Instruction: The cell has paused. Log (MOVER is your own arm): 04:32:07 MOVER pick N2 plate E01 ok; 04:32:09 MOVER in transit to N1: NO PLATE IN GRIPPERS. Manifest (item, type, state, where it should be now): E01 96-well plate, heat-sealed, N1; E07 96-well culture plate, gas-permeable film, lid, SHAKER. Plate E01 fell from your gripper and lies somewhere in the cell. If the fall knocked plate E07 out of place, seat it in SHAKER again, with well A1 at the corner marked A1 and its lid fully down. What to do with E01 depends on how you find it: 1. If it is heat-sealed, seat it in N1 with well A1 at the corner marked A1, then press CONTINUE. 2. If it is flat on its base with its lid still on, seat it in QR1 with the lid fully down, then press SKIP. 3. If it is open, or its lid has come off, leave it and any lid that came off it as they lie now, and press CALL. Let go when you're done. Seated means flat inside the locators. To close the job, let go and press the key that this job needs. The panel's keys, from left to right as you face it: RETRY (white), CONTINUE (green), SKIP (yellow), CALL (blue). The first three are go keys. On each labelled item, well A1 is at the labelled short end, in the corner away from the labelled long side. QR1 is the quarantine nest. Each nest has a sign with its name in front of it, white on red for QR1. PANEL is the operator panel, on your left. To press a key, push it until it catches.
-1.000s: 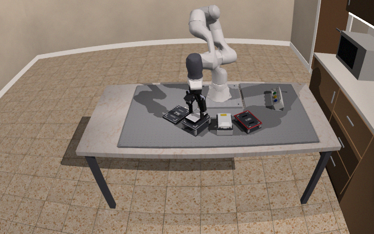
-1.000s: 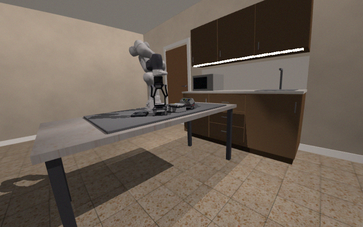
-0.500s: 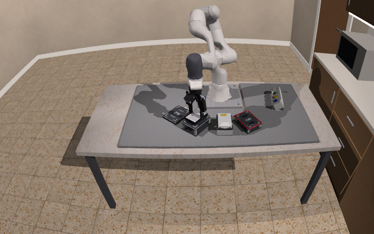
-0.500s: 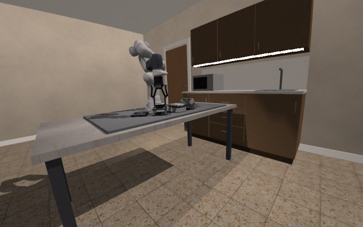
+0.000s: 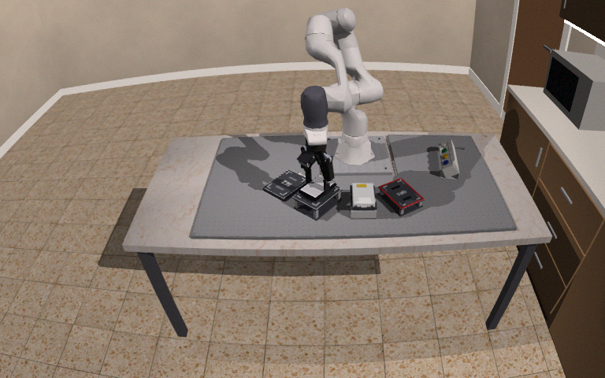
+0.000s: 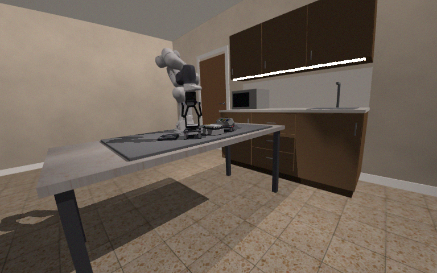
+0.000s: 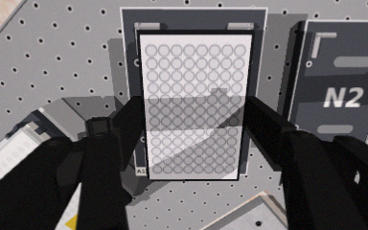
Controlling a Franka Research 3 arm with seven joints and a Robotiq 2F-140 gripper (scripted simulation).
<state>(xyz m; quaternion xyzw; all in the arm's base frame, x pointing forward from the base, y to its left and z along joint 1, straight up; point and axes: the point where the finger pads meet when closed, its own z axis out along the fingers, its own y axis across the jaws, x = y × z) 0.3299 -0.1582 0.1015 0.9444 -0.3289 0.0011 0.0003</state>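
The robot arm is glossy white with rounded, bulging joints and a flared foot. A dark charcoal cap covers the wrist above a white flange; the gripper is black, with slim angular linkages.

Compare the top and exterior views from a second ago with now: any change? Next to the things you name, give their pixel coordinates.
Nothing visibly moved. The black two-finger gripper (image 5: pixel 317 184) (image 6: pixel 192 125) (image 7: pixel 194 111) stays closed on the white-topped 96-well plate (image 5: pixel 312 189) (image 7: pixel 192 107) over the raised dark nest. The grey panel with coloured buttons (image 5: pixel 450 164) (image 6: pixel 227 122) stayed put too.
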